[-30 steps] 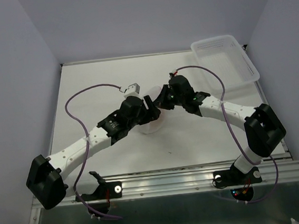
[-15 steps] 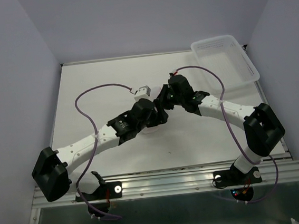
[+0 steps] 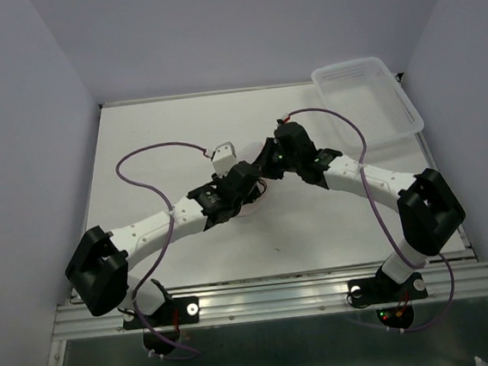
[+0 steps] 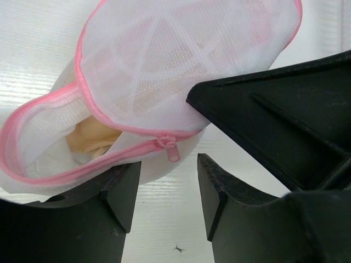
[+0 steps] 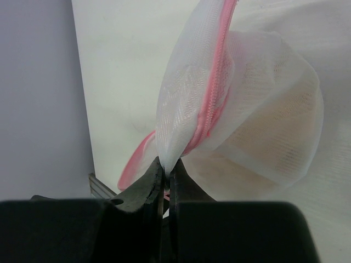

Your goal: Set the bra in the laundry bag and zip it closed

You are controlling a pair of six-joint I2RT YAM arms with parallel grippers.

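Holds the left gripper (image 4: pixel 167 183) part open well above the table (image 3: pixel 178 129), gripping nothing, fingers set either side of a gap right below the pull (image 4: pixel 172 149); looks lined up to take it. Clamps the right gripper (image 5: pixel 166 171) fully shut on a fold of the bag (image 4: pixel 181 49), on the mesh beside the pink zip, with that edge lifted. Probably does so to tension the track, so that the slider runs instead of dragging the pouch along.

Carries everything on the white table. Has the clear basket (image 3: pixel 406 115) at the far right corner, well apart from the arms and with no part in this step. Puts the bag at mid-table between the two wrists, its zip part open in a curved mouth on the left gripper's side. Shows the bra (image 4: pixel 93 134) already inside, as tan fabric in the mouth and a warm tint behind the mesh. Hangs the small pull where the closed stretch ends, seemingly untouched.

Crowds the approach on one side: the right gripper's black body close beside the left fingers, against or nearly against the mesh, with little room to swing. Risks catching loose mesh with the pull, or tan fabric at the mouth.
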